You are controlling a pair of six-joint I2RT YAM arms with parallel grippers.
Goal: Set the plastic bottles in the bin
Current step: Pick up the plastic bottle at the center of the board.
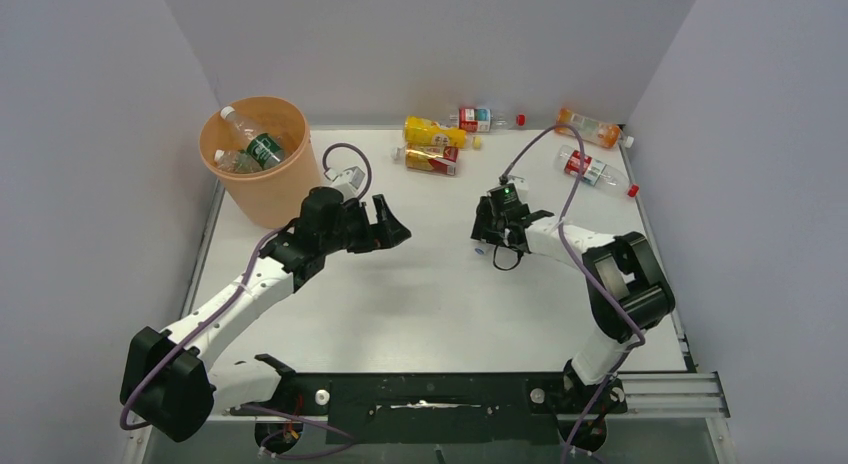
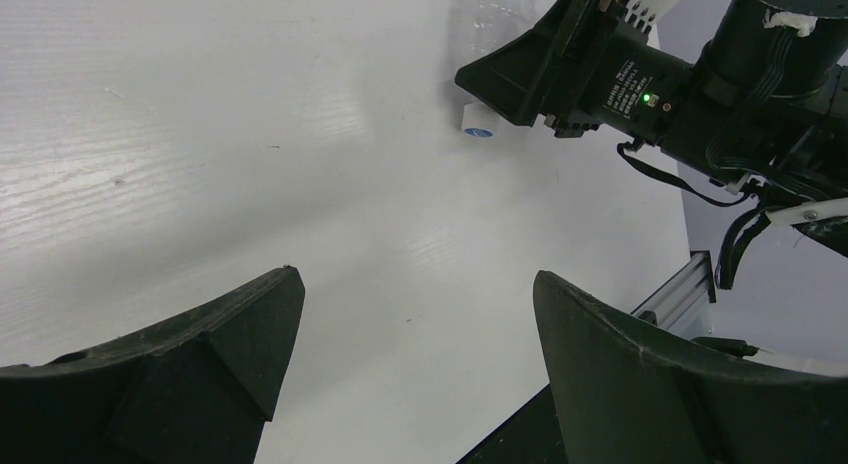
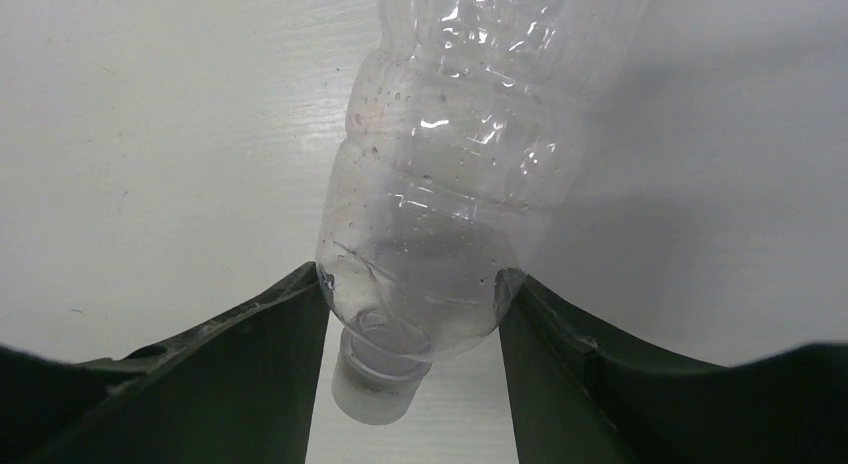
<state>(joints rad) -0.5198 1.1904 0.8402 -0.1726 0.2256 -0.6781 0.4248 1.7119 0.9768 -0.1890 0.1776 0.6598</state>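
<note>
In the right wrist view a clear, label-less plastic bottle lies on the white table, its white cap toward the camera. My right gripper has both fingertips pressed against the bottle's shoulder. In the top view that gripper sits low at mid-table, and only the bottle's cap shows. My left gripper hangs open and empty to the right of the peach-orange bin, which holds two bottles. In the left wrist view the left gripper is open over bare table.
Several bottles lie along the back edge: a yellow one, a red-labelled one, a clear one with a red cap, an orange one and another red-labelled one. Grey walls close in three sides.
</note>
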